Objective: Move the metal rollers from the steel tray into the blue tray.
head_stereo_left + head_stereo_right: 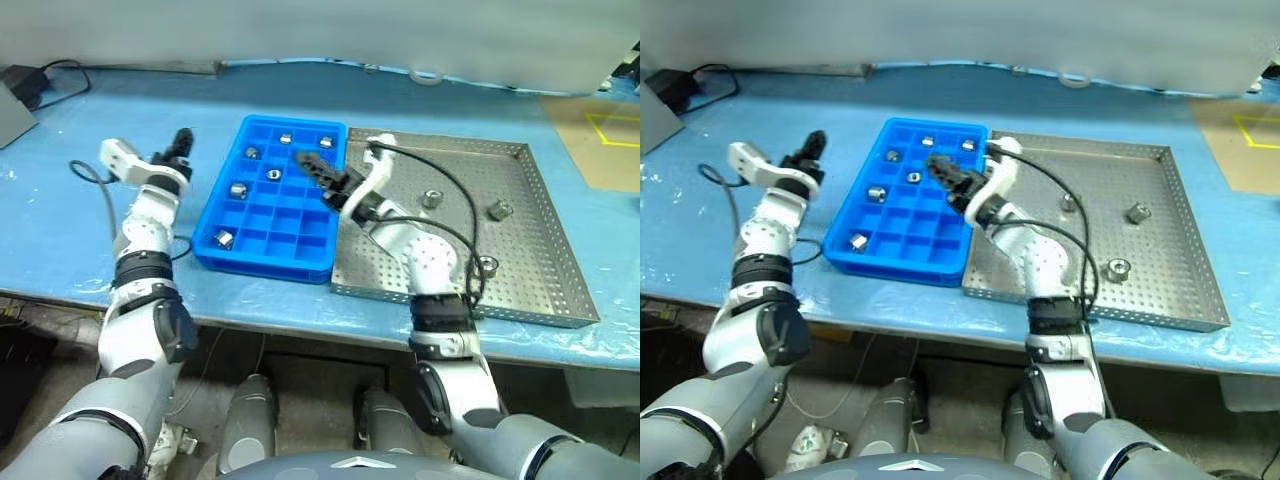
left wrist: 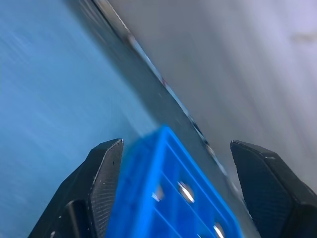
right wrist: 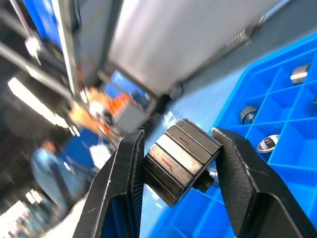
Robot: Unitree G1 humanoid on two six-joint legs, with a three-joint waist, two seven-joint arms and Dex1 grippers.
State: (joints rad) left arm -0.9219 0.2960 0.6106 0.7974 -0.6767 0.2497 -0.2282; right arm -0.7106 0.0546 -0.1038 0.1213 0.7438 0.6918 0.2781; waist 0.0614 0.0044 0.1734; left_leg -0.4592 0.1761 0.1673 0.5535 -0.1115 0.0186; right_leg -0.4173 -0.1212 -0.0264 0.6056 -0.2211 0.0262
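Note:
My right gripper [image 1: 318, 168] hangs over the blue tray [image 1: 290, 252], shut on one metal roller [image 3: 181, 159], a short ribbed silver cylinder clamped between the two black fingers. Several metal rollers [image 1: 238, 189] lie in separate compartments of the blue tray. Three more rollers [image 1: 431, 198] rest on the perforated floor of the steel tray [image 1: 545, 290], which stands just right of the blue tray. My left gripper [image 1: 183, 140] is open above the table to the left of the blue tray, with its fingers [image 2: 106, 163] wide apart and nothing between them.
The table is covered in blue film. A black device [image 1: 22, 78] with a cable sits at the far left corner. A tape roll [image 1: 428, 76] lies at the back. Brown board [image 1: 600, 140] with yellow lines lies far right. The table's front edge runs just below both trays.

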